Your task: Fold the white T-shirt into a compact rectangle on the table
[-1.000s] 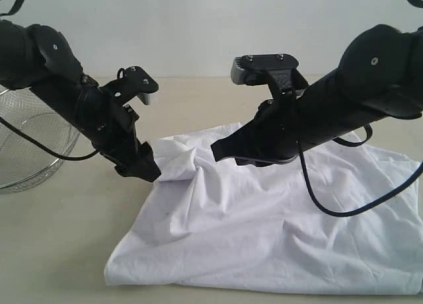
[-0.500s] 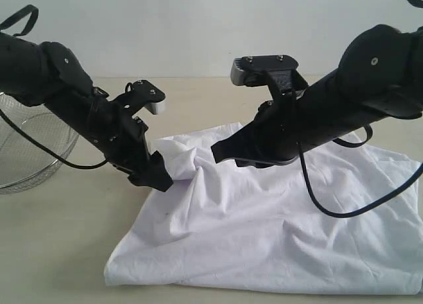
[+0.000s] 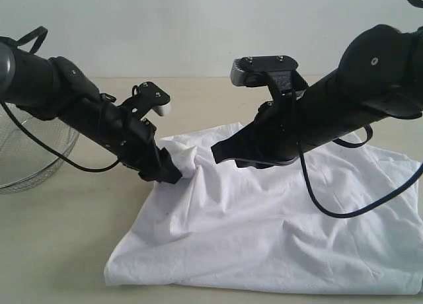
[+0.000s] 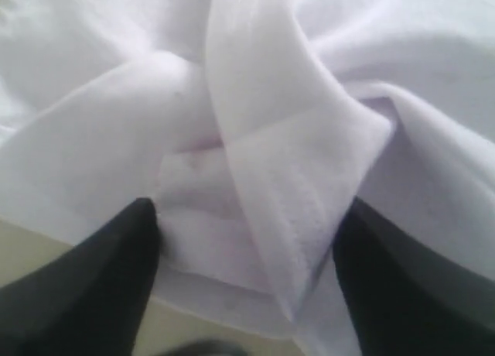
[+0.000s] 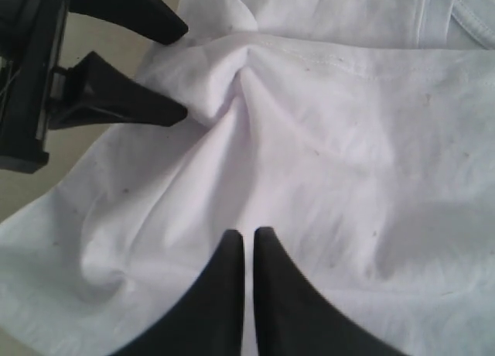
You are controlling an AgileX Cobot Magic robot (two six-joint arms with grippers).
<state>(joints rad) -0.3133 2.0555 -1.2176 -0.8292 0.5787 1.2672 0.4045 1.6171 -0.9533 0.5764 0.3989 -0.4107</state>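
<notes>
Straddling shirt [image 3: 264, 238] fold [image 4: 263, 139], left gripper [image 4: 249, 213] half-open, nothing pinched | fold straight ahead between jaws | right gripper [image 5: 247, 234] shut, empty, farther

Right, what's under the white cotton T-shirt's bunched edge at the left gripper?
Pale beige tabletop shows below a raised fold of the white cotton T-shirt, between the parted black fingers of the left gripper. Anything further beneath the cloth is hidden.

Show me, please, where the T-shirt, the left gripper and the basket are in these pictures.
T-shirt [image 3: 264, 238]: exterior view, on the flat middle of the cloth.
Left gripper [image 3: 169, 174]: exterior view, midway between its fingertips.
Basket [image 3: 26, 165]: exterior view, on its wire-mesh wall.
</notes>
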